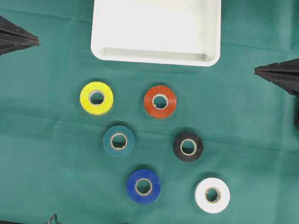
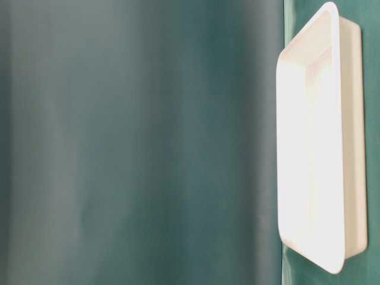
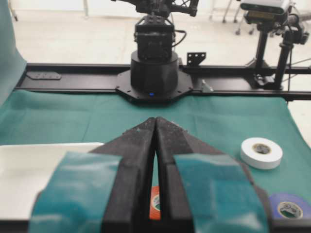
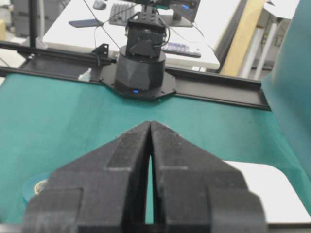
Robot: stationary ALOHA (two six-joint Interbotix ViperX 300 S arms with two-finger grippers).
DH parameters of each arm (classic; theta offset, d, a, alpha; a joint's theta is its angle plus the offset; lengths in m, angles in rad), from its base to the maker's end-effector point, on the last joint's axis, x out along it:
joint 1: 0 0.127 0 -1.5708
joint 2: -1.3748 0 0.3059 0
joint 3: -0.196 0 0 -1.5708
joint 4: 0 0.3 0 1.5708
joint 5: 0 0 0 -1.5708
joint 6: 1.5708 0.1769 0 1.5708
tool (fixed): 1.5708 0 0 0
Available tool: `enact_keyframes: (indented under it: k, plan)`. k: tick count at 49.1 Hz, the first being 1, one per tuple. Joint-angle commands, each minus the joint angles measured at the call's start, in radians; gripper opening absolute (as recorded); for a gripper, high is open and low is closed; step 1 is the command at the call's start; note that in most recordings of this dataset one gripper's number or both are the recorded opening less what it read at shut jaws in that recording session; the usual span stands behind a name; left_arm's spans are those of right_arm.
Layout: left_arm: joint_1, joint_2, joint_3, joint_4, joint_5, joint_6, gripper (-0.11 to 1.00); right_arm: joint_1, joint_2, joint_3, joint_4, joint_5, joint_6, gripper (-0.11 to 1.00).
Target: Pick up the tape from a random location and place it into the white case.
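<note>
Several tape rolls lie flat on the green cloth: yellow (image 1: 96,98), orange (image 1: 160,101), teal (image 1: 118,141), black (image 1: 188,146), blue (image 1: 143,186) and white (image 1: 212,195). The white case (image 1: 97,25) sits at the back centre with nothing in it; the table-level view shows its side wall (image 2: 355,136). My left gripper (image 1: 37,40) rests at the left edge, shut and holding nothing, far from the rolls. My right gripper (image 1: 256,70) rests at the right edge, shut with nothing in it. In the left wrist view the white roll (image 3: 261,152) lies beyond my tips (image 3: 156,119).
The opposite arm's black base (image 3: 154,73) stands on a rail across the cloth. A desk with a keyboard (image 4: 127,13) lies behind the other base (image 4: 141,68). Green cloth hangs as a backdrop (image 2: 136,142).
</note>
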Motion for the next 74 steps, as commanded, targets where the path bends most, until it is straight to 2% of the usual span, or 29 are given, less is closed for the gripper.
enact_keyframes:
  k: [1,6,26,30,34,38,41,45,48,52,74]
  plan:
    - [-0.005,0.011,-0.029,-0.003,0.037,0.002,0.01,-0.006,0.009,-0.034,0.008,-0.003,0.005,0.00]
    - [-0.002,0.012,-0.035,-0.003,0.052,0.003,0.01,-0.012,0.026,-0.046,0.028,0.017,0.021,0.00]
    - [-0.002,0.012,-0.035,-0.003,0.071,0.005,0.02,-0.015,0.032,-0.080,0.026,0.143,0.025,0.00]
    - [-0.002,0.012,-0.038,-0.003,0.071,0.006,0.09,-0.015,0.025,-0.084,0.025,0.167,0.025,0.00]
    - [-0.002,0.011,-0.043,-0.003,0.071,0.006,0.25,-0.015,0.017,-0.089,0.023,0.189,0.025,0.02]
    - [-0.002,0.012,-0.046,-0.003,0.067,0.006,0.47,-0.015,0.011,-0.095,0.023,0.204,0.026,0.17]
    - [-0.002,0.011,-0.049,-0.003,0.067,0.008,0.68,-0.015,0.009,-0.098,0.023,0.212,0.026,0.34]
    - [-0.002,0.012,-0.052,-0.003,0.067,0.008,0.89,-0.017,0.009,-0.098,0.023,0.212,0.025,0.59]
    - [-0.002,0.012,-0.054,-0.003,0.069,0.008,0.98,-0.018,0.012,-0.097,0.021,0.209,0.025,0.77]
    - [-0.002,0.012,-0.054,-0.003,0.071,0.008,1.00,-0.025,0.015,-0.098,0.020,0.212,0.025,0.91]
    - [-0.002,0.011,-0.054,-0.003,0.072,-0.002,0.99,-0.026,0.017,-0.100,0.020,0.213,0.025,0.93]
